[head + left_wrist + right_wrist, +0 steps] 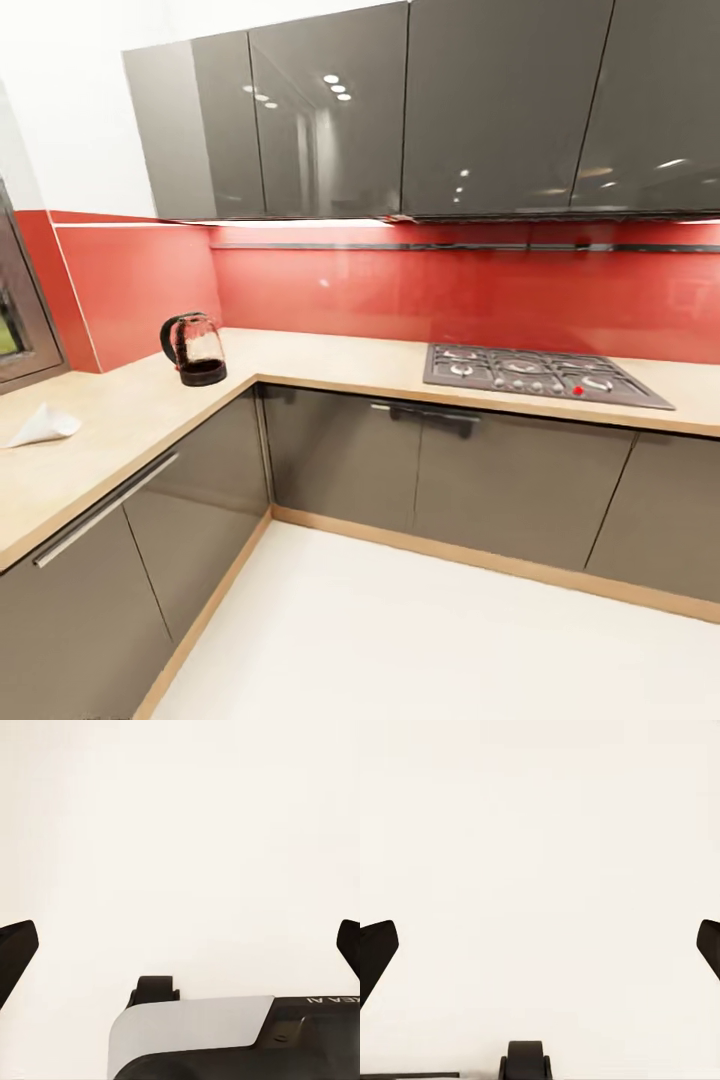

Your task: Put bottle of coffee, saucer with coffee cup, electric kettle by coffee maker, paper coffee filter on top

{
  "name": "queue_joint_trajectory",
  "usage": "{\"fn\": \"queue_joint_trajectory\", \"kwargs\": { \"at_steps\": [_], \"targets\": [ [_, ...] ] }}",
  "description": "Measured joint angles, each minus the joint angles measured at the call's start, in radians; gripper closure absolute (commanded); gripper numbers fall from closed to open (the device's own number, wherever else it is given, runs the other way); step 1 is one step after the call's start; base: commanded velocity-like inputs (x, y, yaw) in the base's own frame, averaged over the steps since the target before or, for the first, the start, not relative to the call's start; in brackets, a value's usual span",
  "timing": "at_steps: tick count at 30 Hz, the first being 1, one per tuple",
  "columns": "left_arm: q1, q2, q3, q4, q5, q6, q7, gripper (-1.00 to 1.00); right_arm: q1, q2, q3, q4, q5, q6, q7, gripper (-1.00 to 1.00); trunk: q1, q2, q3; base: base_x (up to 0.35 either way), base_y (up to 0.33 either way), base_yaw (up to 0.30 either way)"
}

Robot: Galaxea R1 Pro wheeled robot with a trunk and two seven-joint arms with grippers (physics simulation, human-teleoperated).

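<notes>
Both grippers are spread wide with nothing between their fingers: the left gripper (180, 945) and the right gripper (540, 945) each show dark fingertips at the two edges of their wrist views, facing only the pale floor (450, 640). Neither is near a task item. In the head view the kettle (194, 349) stands upright at left of centre, on the corner of the surface (330, 355). The paper filter (42, 426) lies at the far left edge, well apart from it. Both lie up and left, so the left arm looks the nearer one.
</notes>
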Motion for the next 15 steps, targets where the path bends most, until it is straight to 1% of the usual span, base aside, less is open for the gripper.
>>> {"fn": "queue_joint_trajectory", "kwargs": {
  "at_steps": [10,12,15],
  "targets": [
    [0.000,0.000,0.000,0.001,0.000,0.001,0.000,-1.00,0.000,0.001,0.000,0.000,0.000,0.000,-0.001,-1.00,0.000,0.000,0.000,0.037,-0.019,0.267],
    [0.000,0.000,0.000,0.001,0.000,0.001,0.000,-1.00,0.000,0.001,0.000,0.000,0.000,0.000,-0.001,-1.00,0.000,0.000,0.000,0.144,-0.061,0.172],
    [0.000,0.000,0.000,0.001,0.000,0.001,0.000,-1.00,0.000,0.001,0.000,0.001,0.000,0.001,0.000,-1.00,0.000,0.000,0.000,0.230,-0.114,0.067]
  ]
}}
